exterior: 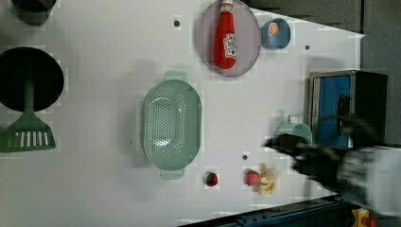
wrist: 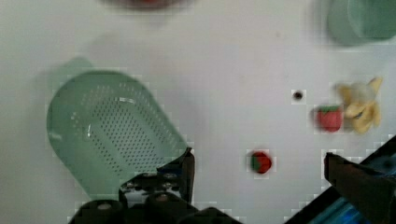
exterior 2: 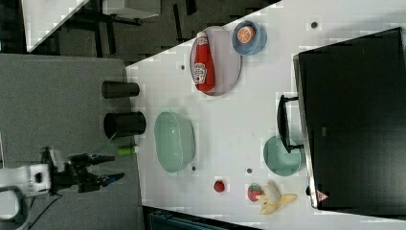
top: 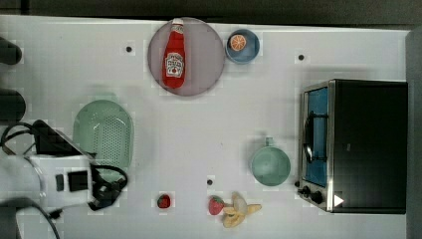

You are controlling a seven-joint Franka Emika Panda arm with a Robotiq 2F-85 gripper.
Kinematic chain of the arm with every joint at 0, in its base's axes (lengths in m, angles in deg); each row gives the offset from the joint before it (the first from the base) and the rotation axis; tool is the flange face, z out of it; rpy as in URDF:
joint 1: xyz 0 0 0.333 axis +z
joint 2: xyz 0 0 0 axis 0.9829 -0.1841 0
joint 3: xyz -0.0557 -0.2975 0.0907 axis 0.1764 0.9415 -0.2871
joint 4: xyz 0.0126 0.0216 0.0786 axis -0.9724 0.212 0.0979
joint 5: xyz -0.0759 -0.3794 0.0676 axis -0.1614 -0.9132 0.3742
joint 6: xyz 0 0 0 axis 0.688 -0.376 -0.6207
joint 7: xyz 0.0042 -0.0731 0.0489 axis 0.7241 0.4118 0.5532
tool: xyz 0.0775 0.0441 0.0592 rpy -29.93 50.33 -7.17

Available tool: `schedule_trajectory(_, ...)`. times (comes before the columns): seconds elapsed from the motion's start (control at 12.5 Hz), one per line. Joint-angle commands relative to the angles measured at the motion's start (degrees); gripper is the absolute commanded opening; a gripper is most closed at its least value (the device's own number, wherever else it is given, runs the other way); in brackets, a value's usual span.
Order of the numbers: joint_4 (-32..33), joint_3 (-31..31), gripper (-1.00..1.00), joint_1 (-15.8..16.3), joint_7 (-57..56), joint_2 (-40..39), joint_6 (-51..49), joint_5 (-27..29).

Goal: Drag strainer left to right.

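The gripper [wrist: 259, 170] fills the wrist view's foreground, its two fingers spread wide with nothing between them. The strainer [top: 103, 133] sits upright on the white table [top: 209, 124] at the top view's nine o'clock side, apparently just under the arm's near edge, though contact is hard to judge. A small strawberry [top: 163, 201] lies at its four o'clock, and the green cup [top: 269, 166] stands well apart toward three o'clock, beside the toaster oven [top: 356, 145].

pincer [exterior 2: 109, 168] spread wide, pointing nearly straight down, empty
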Motion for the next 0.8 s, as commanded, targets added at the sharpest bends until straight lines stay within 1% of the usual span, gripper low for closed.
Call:
schedule_trajectory(0.08,1.9,-3.7,1.00,-1.0,19.4,-3.7,6.1,1.4)
schedule_trajectory(0.24,4.6,-6.1,1.00,-1.0,31.9,-9.0,14.1,1.3)
schedule_trajectory(0.4,7.6,-7.3,1.00,-1.0,42.0,-14.3,23.2,1.2)
schedule_trajectory(0.64,11.3,-7.1,1.00,-0.9,50.8,-22.0,35.3,0.2)
schedule_trajectory(0.8,12.2,-7.0,1.00,-0.9,54.9,-26.9,40.6,-1.9)
